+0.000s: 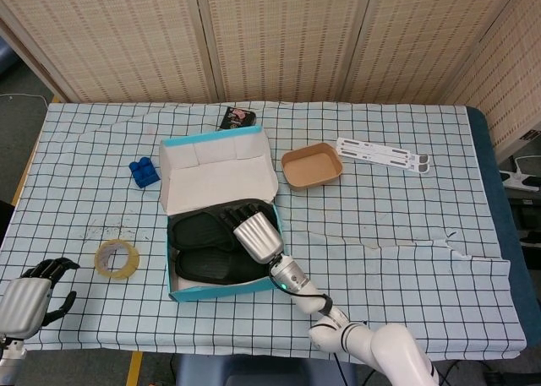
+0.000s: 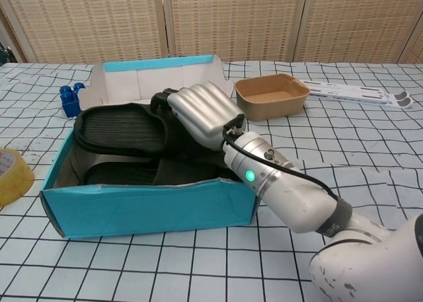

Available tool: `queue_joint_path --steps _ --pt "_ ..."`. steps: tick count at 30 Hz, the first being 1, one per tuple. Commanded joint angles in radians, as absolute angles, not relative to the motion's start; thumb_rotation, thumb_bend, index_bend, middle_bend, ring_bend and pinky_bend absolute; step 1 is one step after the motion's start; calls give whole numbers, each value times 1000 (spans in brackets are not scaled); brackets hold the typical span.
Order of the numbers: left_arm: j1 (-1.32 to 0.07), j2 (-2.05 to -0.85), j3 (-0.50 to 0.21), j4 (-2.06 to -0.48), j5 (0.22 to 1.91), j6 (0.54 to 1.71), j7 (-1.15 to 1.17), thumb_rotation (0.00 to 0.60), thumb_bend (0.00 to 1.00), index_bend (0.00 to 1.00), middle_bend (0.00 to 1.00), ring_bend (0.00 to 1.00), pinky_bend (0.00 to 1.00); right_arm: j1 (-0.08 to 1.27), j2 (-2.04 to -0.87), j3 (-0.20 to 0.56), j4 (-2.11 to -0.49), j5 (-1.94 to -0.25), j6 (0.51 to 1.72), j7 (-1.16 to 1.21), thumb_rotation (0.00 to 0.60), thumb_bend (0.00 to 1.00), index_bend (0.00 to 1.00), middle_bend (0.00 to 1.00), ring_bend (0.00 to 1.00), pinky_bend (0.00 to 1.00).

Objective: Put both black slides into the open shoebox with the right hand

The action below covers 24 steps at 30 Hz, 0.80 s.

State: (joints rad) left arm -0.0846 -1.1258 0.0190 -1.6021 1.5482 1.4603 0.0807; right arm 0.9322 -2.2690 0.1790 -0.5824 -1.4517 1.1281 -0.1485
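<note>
I have the right hand (image 2: 201,113) inside the open shoebox (image 2: 149,206), its fingers wrapped over the strap end of the upper black slide (image 2: 122,130). The grip is closed on that slide. The lower black slide (image 2: 142,174) already lies flat on the box floor, nearer the front wall. The held slide sits tilted, its heel end at the left wall of the box and its toe end in the hand.

Procedure for this step, as I judge it:

1. I lower the wrist until the held slide rests on the lower slide or the box floor, not on the wall.
2. I shift the slide slightly toward the lid (image 1: 218,176) side, so that both slides lie side by side.
3. I spread the fingers only once the sole is supported; releasing early risks the heel hanging on the rim.
4. I withdraw straight up, clear of the strap, to avoid dragging the slide back out.

The left hand (image 1: 30,295) hangs idle over the near left table corner, fingers loosely curled and holding nothing. It stays out of this step.
</note>
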Motion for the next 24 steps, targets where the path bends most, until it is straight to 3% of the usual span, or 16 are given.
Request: queue_joint_path --steps 1,5,8,11,24 --pt "-85 -1126 19 -1602 1549 1460 82 600 383 311 270 244 424 918 -2264 204 -606 -1398 1047 -152 600 60 755 635 502 571" --pt "-89 -1126 16 -1602 1544 1452 84 600 383 311 270 244 425 907 -2215 237 -706 -1327 933 -216 600 61 656 612 417 531" --pt "-93 -1125 13 -1602 1540 1446 83 600 382 311 270 244 425 894 -2153 258 -830 -1261 851 -281 600 60 490 470 275 416" --pt "-93 -1126 14 -1602 1541 1446 85 600 383 311 270 244 425 881 -2101 273 -938 -1209 811 -330 600 60 419 389 198 395" --pt "-99 -1128 12 -1600 1533 1432 88 600 383 311 270 244 425 860 -1968 292 -1196 -1182 866 -381 600 60 162 177 3 197"
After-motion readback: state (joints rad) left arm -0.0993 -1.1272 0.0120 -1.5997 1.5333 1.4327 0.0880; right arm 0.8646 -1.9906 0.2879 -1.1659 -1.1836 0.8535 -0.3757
